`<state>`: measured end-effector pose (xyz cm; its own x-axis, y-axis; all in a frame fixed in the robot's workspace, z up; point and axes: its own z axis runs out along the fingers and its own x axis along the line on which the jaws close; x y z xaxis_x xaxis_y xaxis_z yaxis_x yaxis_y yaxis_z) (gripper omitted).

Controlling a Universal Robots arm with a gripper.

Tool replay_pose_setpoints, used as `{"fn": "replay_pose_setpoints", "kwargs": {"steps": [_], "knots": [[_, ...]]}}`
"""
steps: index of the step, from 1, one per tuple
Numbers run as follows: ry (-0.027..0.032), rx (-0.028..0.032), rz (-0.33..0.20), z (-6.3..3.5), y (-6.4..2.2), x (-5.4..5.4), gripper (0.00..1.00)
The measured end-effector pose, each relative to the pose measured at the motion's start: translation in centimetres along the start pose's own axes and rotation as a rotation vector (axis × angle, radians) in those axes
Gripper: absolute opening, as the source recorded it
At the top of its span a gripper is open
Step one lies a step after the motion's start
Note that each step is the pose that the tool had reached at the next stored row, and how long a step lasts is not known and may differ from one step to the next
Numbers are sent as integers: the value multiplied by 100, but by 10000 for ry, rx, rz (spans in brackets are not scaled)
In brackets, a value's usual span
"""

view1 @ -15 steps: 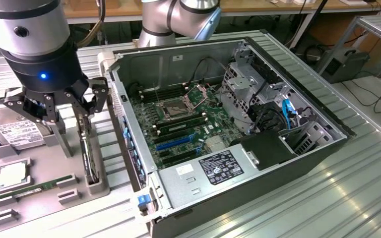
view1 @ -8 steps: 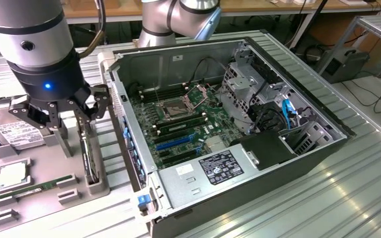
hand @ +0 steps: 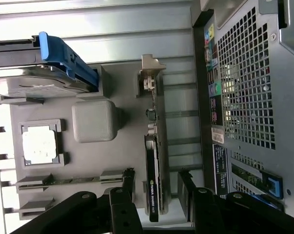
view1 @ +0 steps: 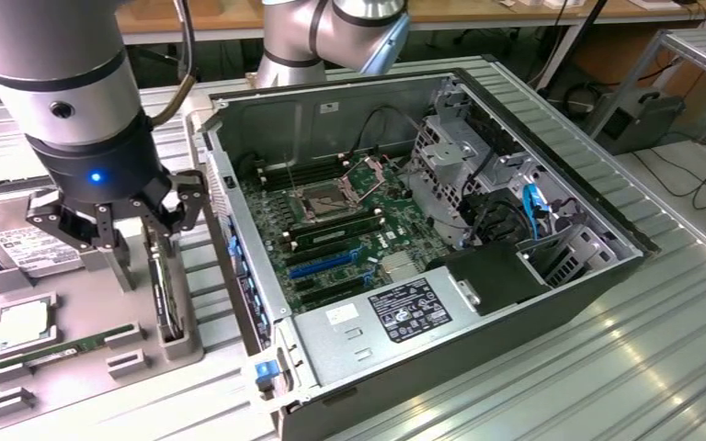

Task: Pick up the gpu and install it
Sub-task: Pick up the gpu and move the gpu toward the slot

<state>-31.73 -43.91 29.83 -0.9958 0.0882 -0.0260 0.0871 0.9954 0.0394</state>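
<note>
Step one, the pick-up, is in hand, by my guess. The gripper (hand: 156, 181) hangs low over the gray tray (hand: 127, 131). Its two black fingers (hand: 123, 195) stand open, one on each side of the gpu (hand: 153, 156). They hold nothing, and I see a gap between each finger and the card. The gpu stands on its thin edge in a slot along the tray's edge next to the case (hand: 244, 87). Its shiny bracket is at the end away from the fingers. The gpu is not in the case yet.

A good grip, I think, calls for both fingers to meet the card's flat sides evenly. It also calls for a straight lift, so the card does not jam in its slot.

Writing: the gpu's edge has a green mark and small white letters that look like NVIDIA, but the rest is too small to read. The drive (view1: 22, 246) near a tray corner has a white label, and the power box (view1: 408, 310) in the case has a black one — both too small to read.
</note>
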Motion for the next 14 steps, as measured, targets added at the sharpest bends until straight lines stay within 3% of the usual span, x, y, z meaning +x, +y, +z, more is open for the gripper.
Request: {"fn": "replay_pose_setpoints", "kwargs": {"steps": [14], "knots": [[-33,4,221,272,-9,8,48]]}}
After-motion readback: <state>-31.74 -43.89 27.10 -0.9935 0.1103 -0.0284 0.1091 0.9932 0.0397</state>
